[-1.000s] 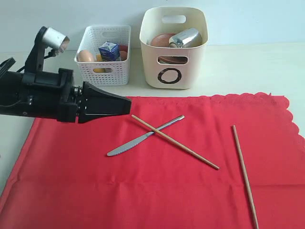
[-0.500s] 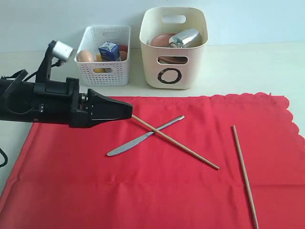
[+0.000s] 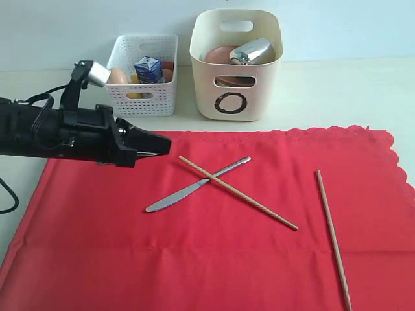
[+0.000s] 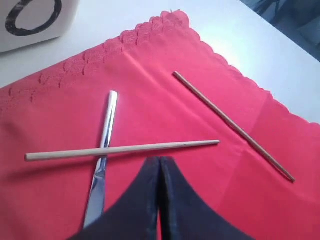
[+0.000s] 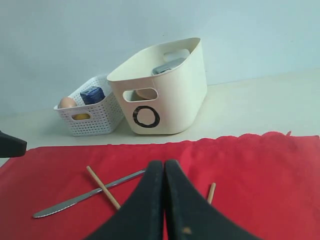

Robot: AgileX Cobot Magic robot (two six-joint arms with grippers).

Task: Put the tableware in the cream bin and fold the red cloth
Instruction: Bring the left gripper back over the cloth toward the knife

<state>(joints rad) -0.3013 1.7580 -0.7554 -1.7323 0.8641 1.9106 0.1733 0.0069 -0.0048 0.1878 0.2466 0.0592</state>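
Observation:
The red cloth (image 3: 214, 253) lies spread flat on the table. On it a small knife (image 3: 194, 186) is crossed by one wooden chopstick (image 3: 241, 194). A second chopstick (image 3: 334, 240) lies further right. The cream bin (image 3: 237, 87) behind the cloth holds a brown plate (image 3: 219, 54) and a steel cup (image 3: 254, 50). My left gripper (image 3: 167, 144) hovers shut and empty over the cloth, just left of the crossed chopstick's far end. In the left wrist view its tips (image 4: 159, 160) sit close to that chopstick (image 4: 120, 149) and the knife (image 4: 102, 150). My right gripper (image 5: 164, 165) is shut and empty above the cloth (image 5: 260, 170).
A white perforated basket (image 3: 139, 78) with food items and a milk carton stands left of the cream bin. The cloth's scalloped edge (image 3: 363, 131) runs along the back and right. Bare pale table (image 3: 337, 91) lies to the right of the bin.
The left arm has turned and dropped a little, and its tip has drawn back slightly to the left. It stays shut. Knife and chopsticks have not moved.

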